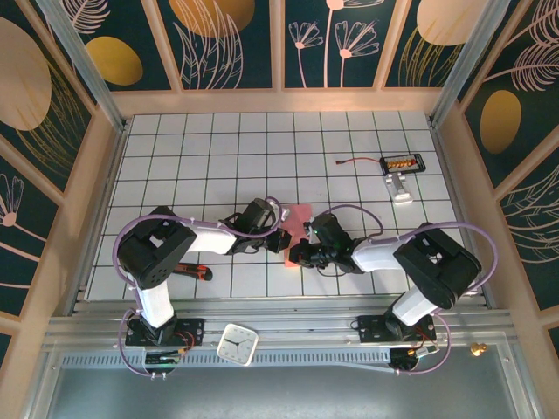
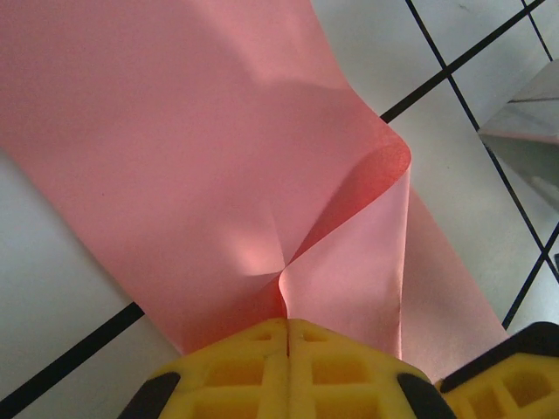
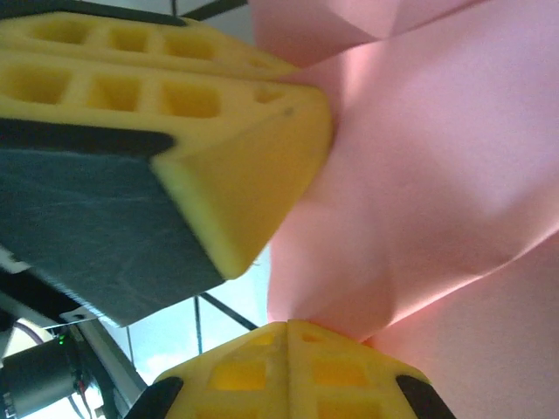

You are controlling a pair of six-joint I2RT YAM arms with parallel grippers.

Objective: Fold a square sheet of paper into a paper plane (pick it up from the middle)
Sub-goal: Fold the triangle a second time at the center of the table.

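**A:** Where is the sheet of paper (image 1: 298, 225) at this moment?

**B:** It is on the tiled table (image 1: 218, 140), beyond the white clock (image 1: 237, 343) and a little to the right of it. It is not flat. One part lies on the tiles, and another part rises and curls over in a soft loop.

**A:** And the two claws?

**B:** Both are clenched on the paper. In its own wrist view, the left gripper (image 2: 286, 327) has its yellow fingers pressed together with the pink edge pinched between them. The right gripper (image 3: 286, 327) does the same, and the paper wrinkles where it goes into the pads. The left fingers (image 3: 244, 131) are very close to it there.

**A:** Why do they hold so near to each other?

**B:** I think they are in the middle of a fold. Two grips close together on one edge let the arms bring that edge over without the thin sheet hanging down.

**A:** What can go wrong?

**B:** In my opinion, if they pull apart, the paper can tear, or the crease can come out crooked.

**A:** Anything else nearby?

**B:** A red-handled tool (image 1: 196, 271) lies beyond the clock, to the left.
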